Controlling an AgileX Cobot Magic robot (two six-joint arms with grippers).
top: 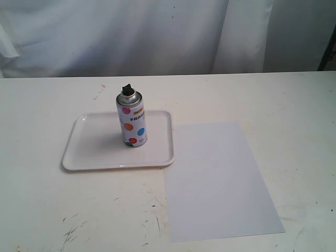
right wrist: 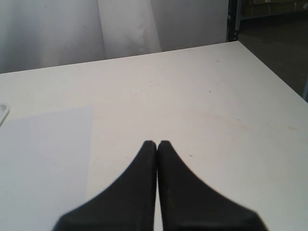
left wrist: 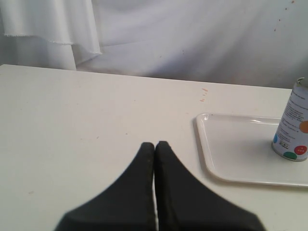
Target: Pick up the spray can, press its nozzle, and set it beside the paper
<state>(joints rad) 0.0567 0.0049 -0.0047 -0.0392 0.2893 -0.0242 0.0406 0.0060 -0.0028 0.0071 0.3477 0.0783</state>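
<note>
Exterior view, spray can [top: 132, 122]: it stands straight up on the white tray [top: 84, 157], a bit past the tray's middle toward 3 o'clock.
Exterior view, nozzle [top: 126, 87]: a little black button on the can's silver top, with nothing touching it.
Exterior view, paper [top: 220, 178]: a big flat white sheet at about 4 o'clock from the can. Its near corner is just beside the tray's edge (I cannot tell if they touch).
Exterior view, worktop [top: 42, 210]: pale, with dark scratchy marks at about 6 o'clock from the tray. No arm shows in this view.
Left wrist view, left end effector [left wrist: 155, 144]: its two black fingers are pressed together with nothing between them. It hangs over bare worktop, well apart from the tray.
Left wrist view, can: only its left side shows, standing on the tray, with dots in orange, blue, green and red.
Right wrist view, right end effector [right wrist: 157, 143]: its fingers are pressed together too, and it holds nothing. It sits over bare worktop near the paper's edge.
Right wrist view, paper: it lies flat, and a tiny bit of the tray peeks in just past its far corner.
</note>
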